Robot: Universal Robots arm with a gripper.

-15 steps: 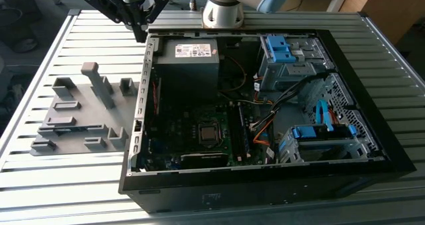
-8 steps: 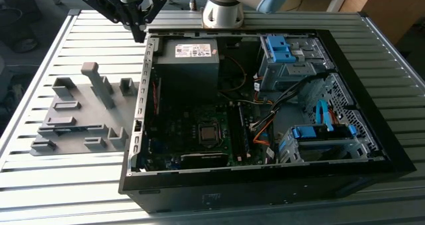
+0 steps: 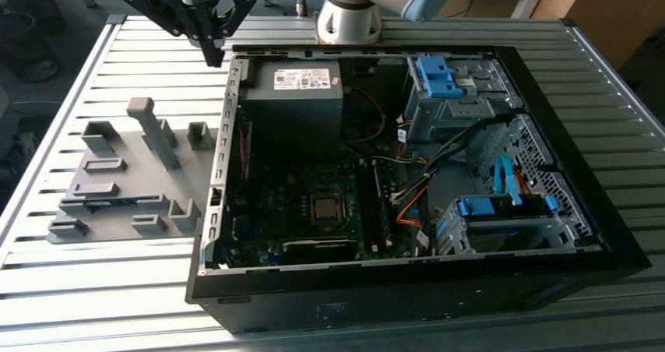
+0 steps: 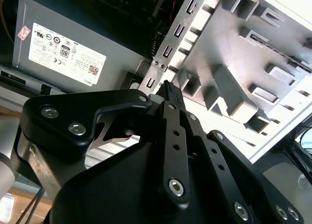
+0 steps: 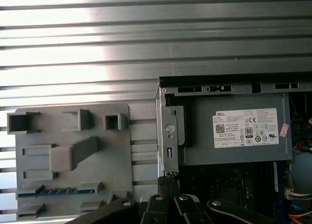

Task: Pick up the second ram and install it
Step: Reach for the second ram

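The second ram [image 5: 58, 190] is a thin blue stick standing on edge in a slot of the grey holder plate [image 5: 141, 136]; in the exterior view the ram [image 3: 109, 202] sits near the plate's front left. My gripper [image 3: 215, 54] hangs above the table at the back, over the gap between the holder plate [image 3: 140, 204] and the open computer case [image 3: 416, 290]. Its black fingers are shut with nothing between them, as both wrist views show [image 4: 168, 87] [image 5: 168, 177]. The gripper is well away from the ram and touches nothing.
The case lies open with the grey power supply [image 3: 296, 87] at the back, the motherboard [image 3: 311, 212] in the middle and blue-latched drive bays [image 3: 447, 75] on the exterior view's right. Upright grey blocks [image 3: 156, 130] rise from the holder plate. The arm's base [image 3: 348, 17] stands behind the case.
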